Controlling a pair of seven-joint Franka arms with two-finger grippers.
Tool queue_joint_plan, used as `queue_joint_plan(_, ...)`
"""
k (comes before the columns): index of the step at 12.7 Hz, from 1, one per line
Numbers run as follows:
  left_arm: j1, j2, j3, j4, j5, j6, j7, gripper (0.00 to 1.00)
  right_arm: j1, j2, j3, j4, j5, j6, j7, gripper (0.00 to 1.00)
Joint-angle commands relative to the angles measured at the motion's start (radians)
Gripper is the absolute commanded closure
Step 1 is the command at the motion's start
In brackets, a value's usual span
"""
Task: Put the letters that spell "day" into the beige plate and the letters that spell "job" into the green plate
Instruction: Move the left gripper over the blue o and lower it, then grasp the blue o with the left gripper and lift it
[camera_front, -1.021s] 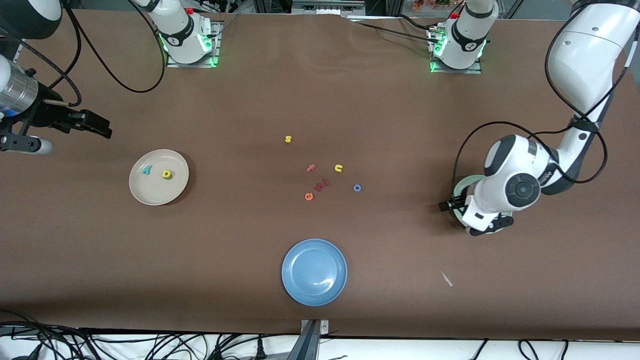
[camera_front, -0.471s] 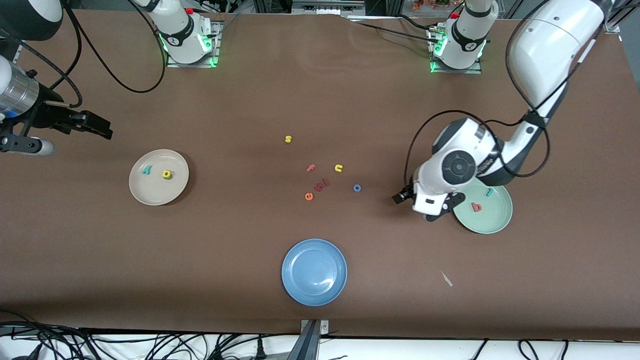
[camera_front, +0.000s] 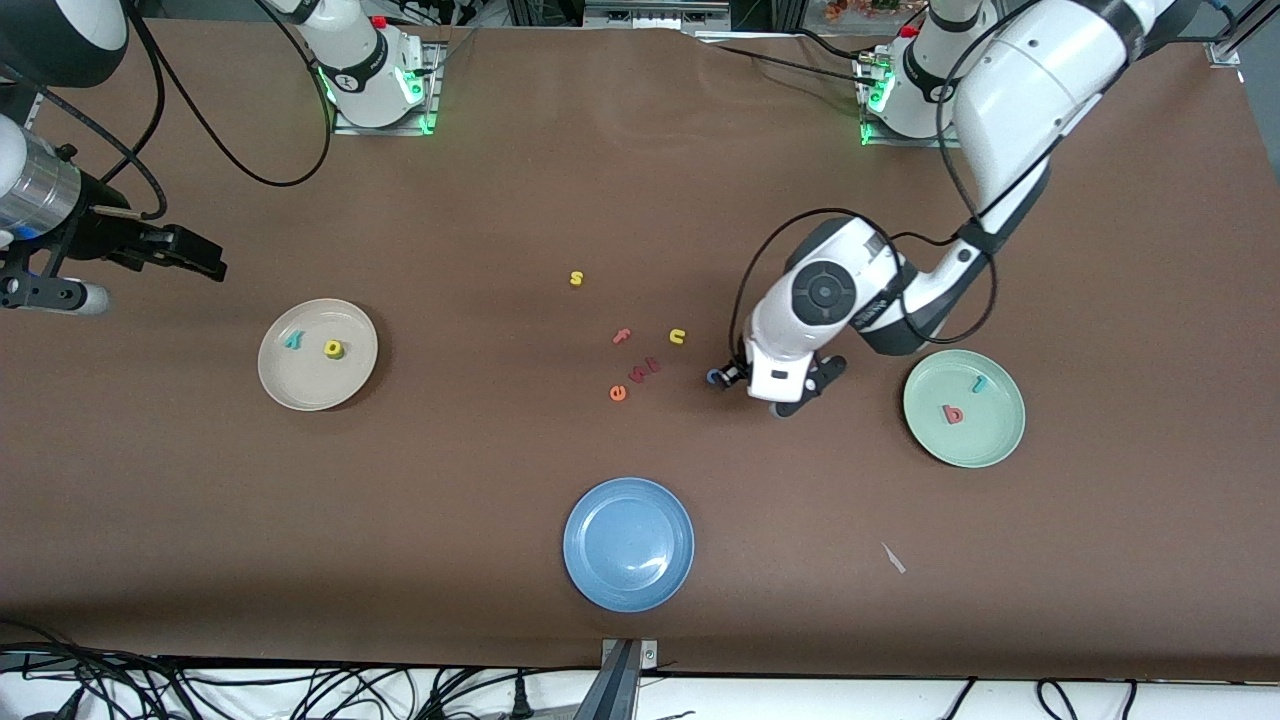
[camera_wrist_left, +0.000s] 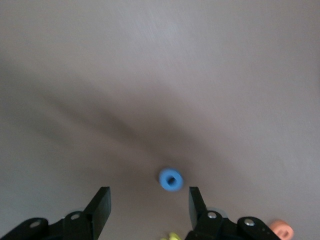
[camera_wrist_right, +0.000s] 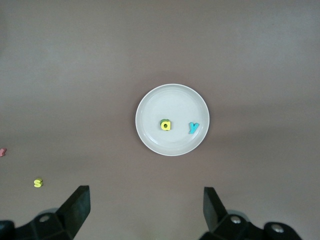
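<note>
The blue "o" (camera_wrist_left: 171, 179) lies flat on the brown surface (camera_front: 520, 200), directly under the left hand (camera_front: 722, 377), which hangs low over it. In the left wrist view the ring sits between the two parted fingers (camera_wrist_left: 101, 205), touching neither; the hand holds nothing.

The green plate (camera_front: 990, 452), toward the left arm's end of the surface, holds the salmon-red "b" (camera_front: 954, 414) and the teal "j" (camera_front: 980, 383).

The beige plate (camera_front: 300, 395), toward the right arm's end, holds the yellow "a" (camera_front: 334, 349), with green showing at its edge, and the teal "y" (camera_front: 293, 340).

The right hand (camera_wrist_right: 145, 210) waits high above the beige plate, wide open and empty.

A yellow "s" (camera_front: 576, 278), yellow "u" (camera_front: 677, 336), pink "f" (camera_front: 622, 336) and orange "e" (camera_front: 618, 393) lie mid-surface. A blue plate (camera_front: 600, 580) lies nearer the front camera.
</note>
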Motion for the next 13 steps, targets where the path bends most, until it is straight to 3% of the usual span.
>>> queue_joint_plan(1, -0.097, 0.037, 0.066, 0.005, -0.001, 0.084, -0.047, 0.3, 0.009, 0.008, -0.007, 0.015, 0.005, 0.0, 0.009, 0.0)
queue_joint_plan(3, -0.175, 0.034, 0.16, 0.004, 0.004, 0.084, -0.05, 0.3, 0.009, 0.006, -0.007, 0.016, 0.003, -0.003, 0.009, 0.0)
queue_joint_plan(6, -0.192, 0.034, 0.174, 0.005, 0.002, 0.084, -0.05, 0.4, 0.01, 0.006, -0.005, 0.016, 0.003, -0.002, 0.015, 0.0)
queue_joint_plan(13, -0.194, 0.034, 0.181, 0.007, 0.004, 0.087, -0.049, 0.47, 0.027, 0.005, -0.004, 0.018, -0.012, 0.001, 0.015, 0.0)
